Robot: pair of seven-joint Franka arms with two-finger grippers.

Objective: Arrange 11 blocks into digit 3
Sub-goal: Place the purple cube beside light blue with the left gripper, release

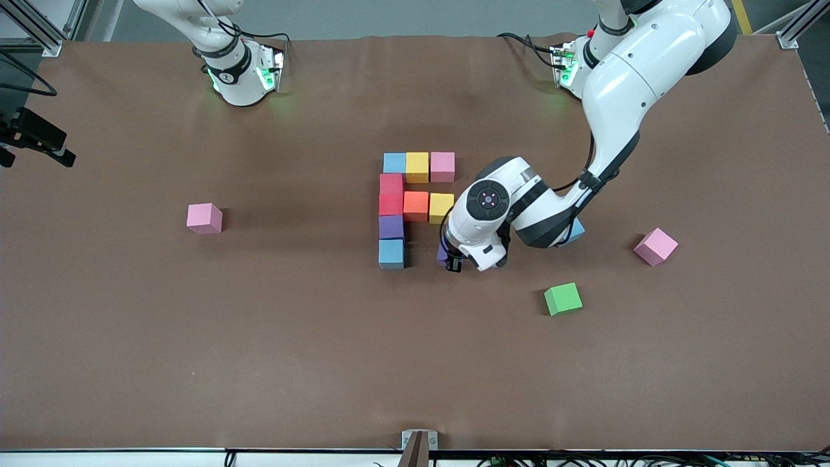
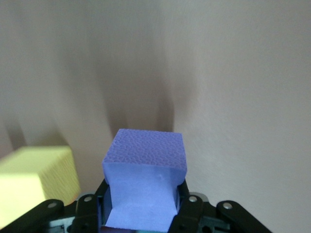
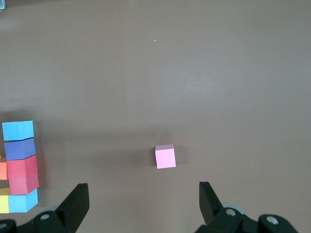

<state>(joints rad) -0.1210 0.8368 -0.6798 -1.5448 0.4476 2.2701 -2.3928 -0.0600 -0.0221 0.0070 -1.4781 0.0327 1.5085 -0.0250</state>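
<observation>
Sitting clamped in the left gripper: a purple block.

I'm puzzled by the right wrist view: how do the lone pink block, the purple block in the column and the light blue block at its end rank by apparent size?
1. Light blue block and purple block: about alike, too close to rank.
2. Pink block: looks smaller.

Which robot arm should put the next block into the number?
Left. The left gripper is shut on a purple block, low beside the figure's blue block that is nearest the camera. The right gripper is open, holds nothing, and waits high over a loose pink block.
</observation>
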